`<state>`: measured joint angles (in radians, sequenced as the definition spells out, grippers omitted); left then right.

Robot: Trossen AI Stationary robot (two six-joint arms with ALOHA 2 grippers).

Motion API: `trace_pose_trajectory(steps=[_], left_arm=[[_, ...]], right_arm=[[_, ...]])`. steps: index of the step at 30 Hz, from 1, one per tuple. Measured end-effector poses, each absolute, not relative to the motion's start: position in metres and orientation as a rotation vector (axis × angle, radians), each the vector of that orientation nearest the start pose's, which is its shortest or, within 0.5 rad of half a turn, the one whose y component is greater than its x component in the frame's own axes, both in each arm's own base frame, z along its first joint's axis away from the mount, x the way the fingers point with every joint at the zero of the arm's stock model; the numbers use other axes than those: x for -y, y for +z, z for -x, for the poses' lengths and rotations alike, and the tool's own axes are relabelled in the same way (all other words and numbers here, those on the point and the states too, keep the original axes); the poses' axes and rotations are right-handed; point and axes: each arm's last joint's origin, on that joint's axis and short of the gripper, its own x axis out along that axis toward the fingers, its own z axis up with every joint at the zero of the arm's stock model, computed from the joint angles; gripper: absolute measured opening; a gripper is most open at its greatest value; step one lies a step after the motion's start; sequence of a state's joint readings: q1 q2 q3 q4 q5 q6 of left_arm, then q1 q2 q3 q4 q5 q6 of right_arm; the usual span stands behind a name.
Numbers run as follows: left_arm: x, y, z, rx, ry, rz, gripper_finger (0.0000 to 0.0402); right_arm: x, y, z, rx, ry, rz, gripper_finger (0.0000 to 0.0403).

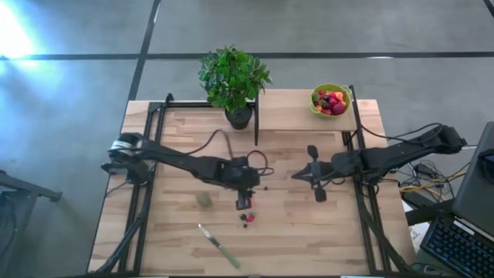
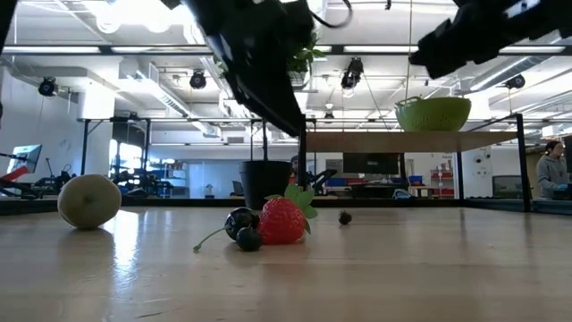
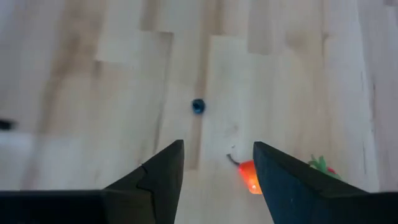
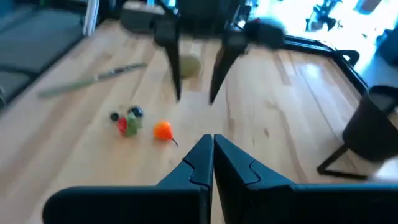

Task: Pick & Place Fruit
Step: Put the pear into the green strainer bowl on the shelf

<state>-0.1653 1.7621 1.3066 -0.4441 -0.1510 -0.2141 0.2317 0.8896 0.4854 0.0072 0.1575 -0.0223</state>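
Showing bowl (image 1: 330,101) partly filled; strawberry (image 2: 283,221) and berries remain on counter (image 1: 309,224); left claw (image 3: 217,171) apart, empty; right claw (image 4: 212,155) together.

One leafy green potted plant (image 1: 234,79), one lime-green round bowl (image 1: 330,101) heaped with small fruits too many to count, one dull-green kiwi-like ball (image 1: 204,200), one red strawberry (image 2: 284,219), one orange berry (image 4: 163,130), three small dark berries (image 2: 241,224), one green-handled knife (image 1: 219,245), two dark robot arms (image 1: 189,164)

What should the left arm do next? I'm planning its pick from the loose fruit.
Probably draw the left end effector back to the left, leaving the orange berry on the table. Its jaws stand open above the table, empty, with the berry just beside one finger. The right end effector is moving, still shut.
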Motion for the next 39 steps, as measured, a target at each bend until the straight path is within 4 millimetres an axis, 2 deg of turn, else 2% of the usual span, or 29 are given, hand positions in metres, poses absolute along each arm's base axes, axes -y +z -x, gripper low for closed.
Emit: trace_pose_trajectory(steps=[7, 13, 17, 23, 30, 33, 39], left_arm=[[0.065, 0.246, -0.330, -0.710, 0.268, 0.032, 0.0197], [0.061, 0.254, -0.300, -0.536, 0.280, 0.059, 0.0197], [0.056, 0.261, -0.283, -0.420, 0.269, 0.054, 0.0197], [0.050, 0.266, -0.261, -0.328, 0.270, 0.049, 0.0197], [0.047, 0.253, -0.249, -0.325, 0.270, 0.053, 0.0197], [0.046, 0.246, -0.247, -0.345, 0.273, 0.049, 0.0197], [0.046, 0.247, -0.247, -0.339, 0.274, 0.058, 0.0197]], right_arm=[[-0.047, 0.206, -0.221, -0.388, 0.126, 0.333, 0.0008], [-0.054, 0.190, -0.248, -0.456, 0.161, 0.433, 0.0015], [-0.058, 0.185, -0.267, -0.500, 0.172, 0.443, 0.0047], [-0.065, 0.175, -0.295, -0.599, 0.192, 0.464, 0.0121], [-0.072, 0.155, -0.325, -0.793, 0.249, 0.477, 0.0183], [-0.074, 0.151, -0.338, -0.859, 0.285, 0.458, 0.0194], [-0.079, 0.147, -0.360, -0.895, 0.346, 0.451, 0.0195]])
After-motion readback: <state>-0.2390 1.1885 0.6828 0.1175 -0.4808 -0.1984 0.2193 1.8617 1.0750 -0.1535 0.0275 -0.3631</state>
